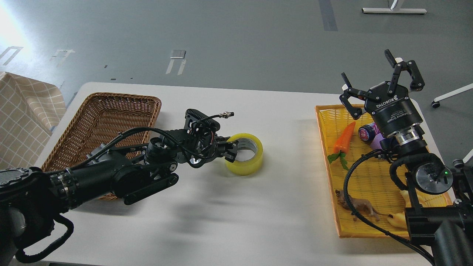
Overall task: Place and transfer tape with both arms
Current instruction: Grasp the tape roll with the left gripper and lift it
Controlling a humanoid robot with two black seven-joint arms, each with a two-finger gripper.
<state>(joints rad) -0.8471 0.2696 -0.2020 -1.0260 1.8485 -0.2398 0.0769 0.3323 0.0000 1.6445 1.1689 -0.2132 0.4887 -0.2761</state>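
Two arms: left end effector [231, 147] reaches low, clamped on tape [245, 154] wall (on table [236, 207]); right end effector [382, 87] raised, fingers apart.

White tabletop [258, 207] spread wide, corners rounded. On its left side, a brown wicker basket [107, 111], rectangular, interior bare where visible. Over on the right side, a yellow woven tray [366, 177], edged in orange. Inside the tray: an orange toy carrot [344, 138] with green leaves, tip pointing up and right; just beside it a dark-capped purple bottle [369, 132] lying on its side; nearer the front, a small brown animal figure [360, 207]; a pale yellow piece [397, 220] at the front right, partly hidden. Far left, checked beige cloth [22, 111] beyond the tabletop edge. Behind everything, grey floor [236, 40] with pale markings and white furniture feet [393, 10].
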